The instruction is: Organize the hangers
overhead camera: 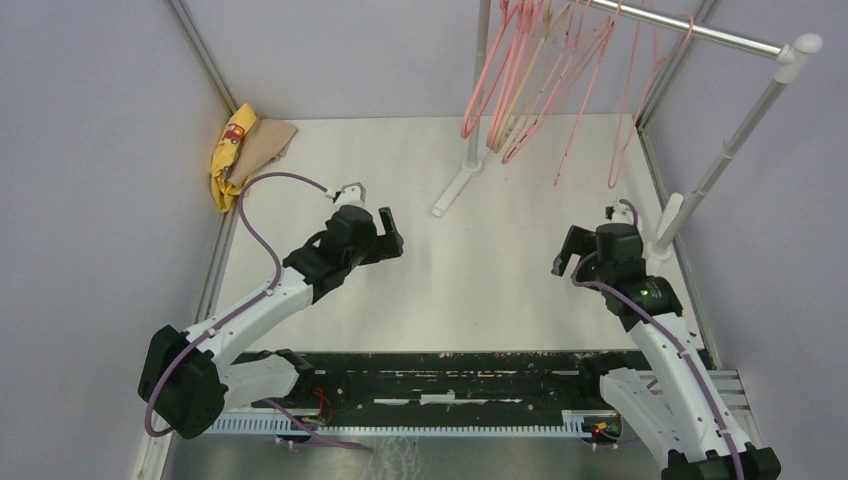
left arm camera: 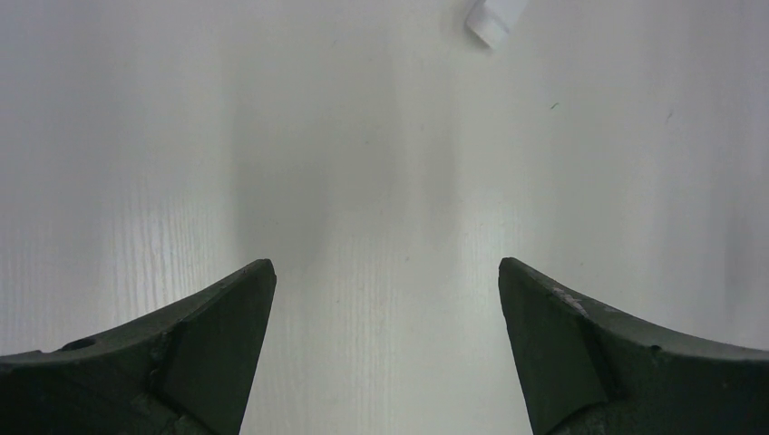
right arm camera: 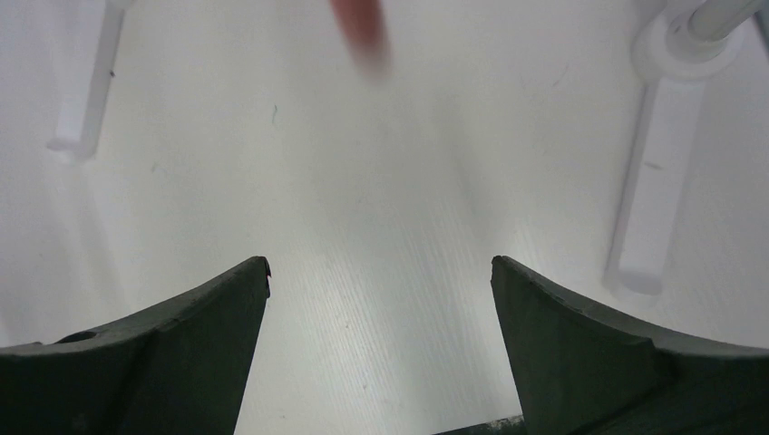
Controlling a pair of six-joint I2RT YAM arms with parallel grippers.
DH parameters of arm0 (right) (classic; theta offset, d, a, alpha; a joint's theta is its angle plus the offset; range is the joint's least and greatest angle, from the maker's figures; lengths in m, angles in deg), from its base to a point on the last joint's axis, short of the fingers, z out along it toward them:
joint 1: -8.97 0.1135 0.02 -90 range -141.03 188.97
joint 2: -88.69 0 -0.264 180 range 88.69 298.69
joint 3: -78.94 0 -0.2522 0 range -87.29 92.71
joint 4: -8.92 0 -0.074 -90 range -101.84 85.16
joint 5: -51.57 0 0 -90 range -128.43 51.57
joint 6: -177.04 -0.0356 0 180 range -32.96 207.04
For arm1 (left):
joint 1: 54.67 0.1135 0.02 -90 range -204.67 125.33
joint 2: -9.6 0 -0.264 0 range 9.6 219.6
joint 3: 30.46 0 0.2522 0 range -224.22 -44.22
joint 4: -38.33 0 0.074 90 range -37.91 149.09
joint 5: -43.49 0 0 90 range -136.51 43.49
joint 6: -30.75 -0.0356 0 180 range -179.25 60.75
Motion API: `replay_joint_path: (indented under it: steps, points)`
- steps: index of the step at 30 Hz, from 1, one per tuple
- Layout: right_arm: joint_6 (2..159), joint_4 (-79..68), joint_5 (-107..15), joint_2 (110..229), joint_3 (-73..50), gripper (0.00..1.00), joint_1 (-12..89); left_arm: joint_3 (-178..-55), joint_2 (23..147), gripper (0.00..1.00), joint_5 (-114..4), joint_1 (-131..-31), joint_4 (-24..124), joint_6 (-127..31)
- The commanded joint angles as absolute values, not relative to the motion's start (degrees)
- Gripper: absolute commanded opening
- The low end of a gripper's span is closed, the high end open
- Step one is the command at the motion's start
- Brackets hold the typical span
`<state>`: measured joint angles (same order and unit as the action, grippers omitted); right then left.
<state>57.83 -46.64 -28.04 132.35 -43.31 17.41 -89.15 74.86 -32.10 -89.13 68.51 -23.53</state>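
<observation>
Several hangers point(overhead camera: 525, 75) hang by their hooks on the rail at the back right: thicker pink ones, a beige one point(overhead camera: 548, 55) among them, and thin pink wire ones point(overhead camera: 640, 100) further right. A blurred pink hanger tip point(right arm camera: 358, 27) shows at the top of the right wrist view. My left gripper point(overhead camera: 388, 232) is open and empty over bare table, left of the stand; in the left wrist view point(left arm camera: 385, 272) only table lies between its fingers. My right gripper point(overhead camera: 580, 252) is open and empty below the hangers, and so too in its wrist view point(right arm camera: 381, 267).
The white-and-silver rail stand point(overhead camera: 740, 40) has one foot at centre back point(overhead camera: 455, 190) and one at the right point(overhead camera: 665, 225), also in the right wrist view point(right arm camera: 648, 208). Yellow and tan cloths point(overhead camera: 240, 150) lie at the back left. Frame posts line the table's sides.
</observation>
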Motion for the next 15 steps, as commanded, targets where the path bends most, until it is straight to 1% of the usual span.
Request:
replay_joint_path:
  steps: [1,4,6,11,15]
  points:
    - [54.19,-41.65,-28.3,130.65,-50.73,1.0,25.82,-86.25,75.52,0.99,-27.34,-88.95,64.66,-25.37]
    - [53.61,-37.44,-24.34,133.37,-53.02,1.0,33.72,-84.15,75.86,0.99,-26.74,-88.95,63.44,-25.3]
    - [53.76,-34.53,-22.61,136.79,-52.9,1.0,36.9,-83.27,75.79,0.99,-26.69,-88.99,62.51,-25.47]
    - [54.1,-28.88,-22.91,144.43,-51.3,1.0,39.24,-81.22,74.44,0.99,-26.86,-88.96,60.57,-26.29]
    - [54.64,-25.86,-22.16,146.79,-51.71,1.0,40.93,-79.32,72.94,0.99,-25.94,-88.95,59.32,-26.69]
